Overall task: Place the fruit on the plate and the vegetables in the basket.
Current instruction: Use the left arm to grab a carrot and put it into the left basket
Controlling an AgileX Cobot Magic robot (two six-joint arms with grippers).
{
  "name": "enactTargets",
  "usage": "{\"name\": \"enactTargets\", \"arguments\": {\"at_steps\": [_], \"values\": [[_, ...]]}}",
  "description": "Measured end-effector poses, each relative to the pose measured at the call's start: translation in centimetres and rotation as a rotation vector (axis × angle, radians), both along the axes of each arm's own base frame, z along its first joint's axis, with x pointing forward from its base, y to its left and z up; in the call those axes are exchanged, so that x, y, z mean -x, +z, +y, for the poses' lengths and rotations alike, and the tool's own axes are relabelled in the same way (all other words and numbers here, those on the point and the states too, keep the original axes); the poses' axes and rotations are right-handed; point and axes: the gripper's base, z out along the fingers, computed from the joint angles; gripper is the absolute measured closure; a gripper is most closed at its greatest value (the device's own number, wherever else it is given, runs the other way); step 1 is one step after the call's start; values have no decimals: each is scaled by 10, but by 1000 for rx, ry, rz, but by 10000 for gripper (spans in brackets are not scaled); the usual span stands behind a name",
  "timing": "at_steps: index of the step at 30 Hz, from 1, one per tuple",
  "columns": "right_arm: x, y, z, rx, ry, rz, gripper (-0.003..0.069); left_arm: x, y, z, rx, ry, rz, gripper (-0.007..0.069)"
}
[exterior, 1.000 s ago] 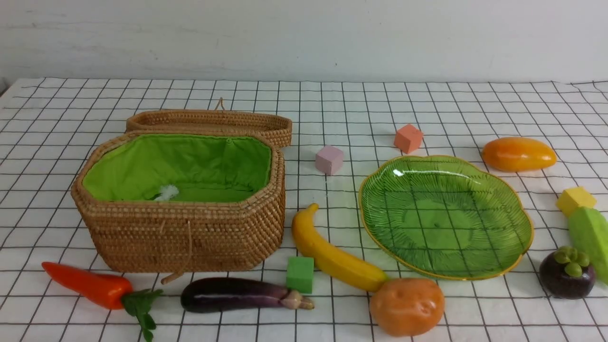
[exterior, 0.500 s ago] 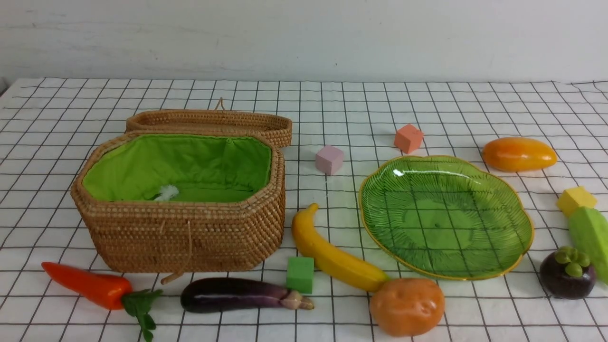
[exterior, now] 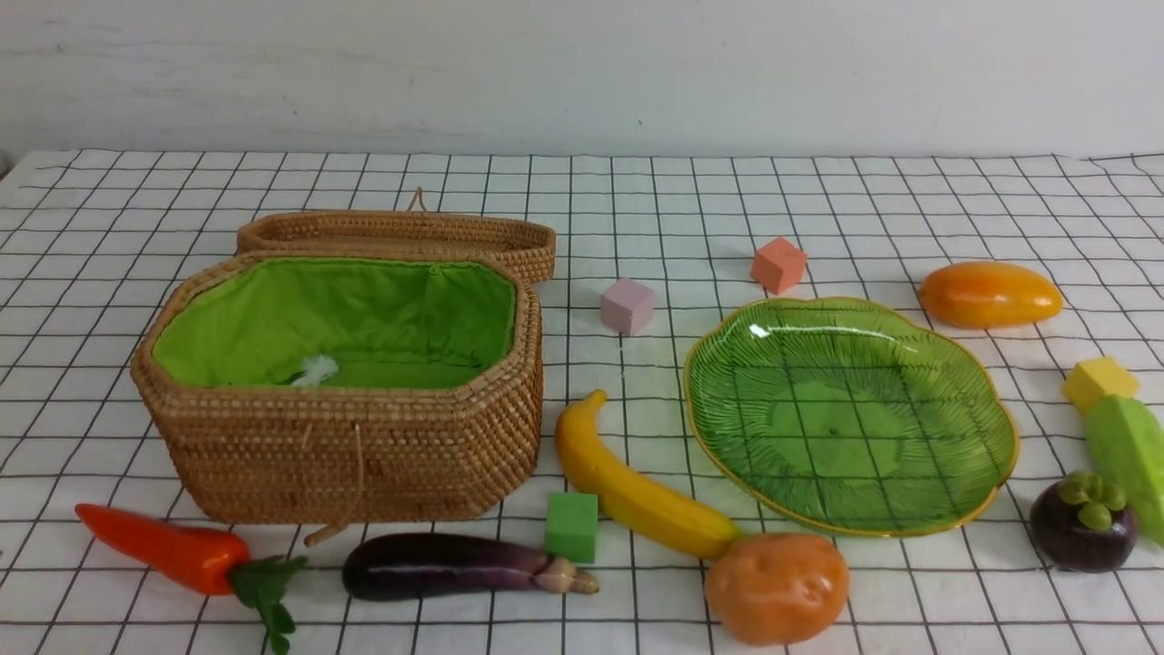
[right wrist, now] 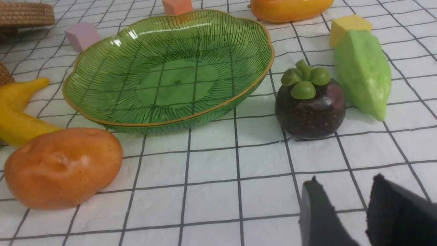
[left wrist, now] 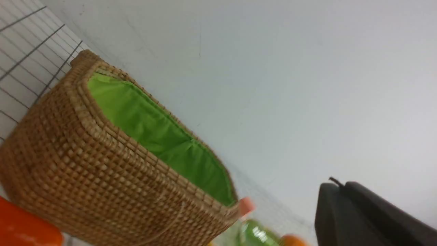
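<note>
Front: neither arm in frame. Mangosteen (exterior: 1082, 526) on the table far right, just off the plate (exterior: 909, 346); your right arm looks the nearer.
Left wrist: left gripper (left wrist: 368, 218) faces the basket (left wrist: 85, 164); its jaws are almost shut.
Right wrist: right gripper (right wrist: 344, 194) jaws released, empty. Mangosteen straight ahead, cap up.

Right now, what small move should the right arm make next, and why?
Probably ease the right gripper forward toward the mangosteen: its jaws stand apart, empty, just short of this fruit, and the plate beside it holds nothing yet.
</note>
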Motion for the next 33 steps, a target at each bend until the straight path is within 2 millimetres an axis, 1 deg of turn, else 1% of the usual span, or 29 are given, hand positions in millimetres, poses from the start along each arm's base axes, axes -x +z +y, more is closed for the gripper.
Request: {"name": "enactTargets", "arguments": {"at_steps": [1,2,4,7,8,10,12,14,16,17,18,20,24,26,29,30,31,32,33], "values": [[0,0,0,0,0,0,415,-2,1,-1,-27,-1,13,638],[0,0,0,0,0,0,415,-9,11,-4,-163,-27,77,638],[0,0,0,0,0,0,415,-20,22,-8,-278,-56,148,637],[0,0,0,0,0,0,415,-52,31,-16,-396,-146,348,637],[0,0,0,0,0,0,415,-54,34,-17,-404,-155,357,637],[0,0,0,0,0,0,415,-80,40,-23,-441,-208,475,637],[0,0,0,1,0,0,415,-96,43,-26,-455,-234,527,637],[0,0,0,1,0,-5,415,-105,47,-28,-481,-260,552,637],[-1,2,0,-22,-2,-23,415,-110,54,-31,-539,-303,555,637],[-1,2,1,-87,-8,-36,415,-111,58,-32,-571,-334,557,637],[-1,2,1,-93,-10,-41,415,-111,59,-33,-579,-340,557,637],[-3,11,4,-323,-30,-119,415,-111,68,-37,-659,-437,561,637],[-4,24,2,-578,-63,-250,415,-109,67,-40,-728,-530,583,637],[-4,30,0,-669,-79,-313,415,-109,67,-41,-717,-538,585,637],[-3,37,2,-744,-67,-294,428,-107,67,-43,-715,-563,590,637],[-1,46,6,-744,-32,-252,440,-106,67,-43,-730,-581,598,637],[1,52,7,-739,-21,-254,442,-105,66,-43,-733,-587,603,637],[3,65,11,-705,25,-213,456,-104,66,-43,-743,-602,613,637],[7,85,18,-597,113,-114,480,-103,67,-43,-752,-620,622,637]]}}
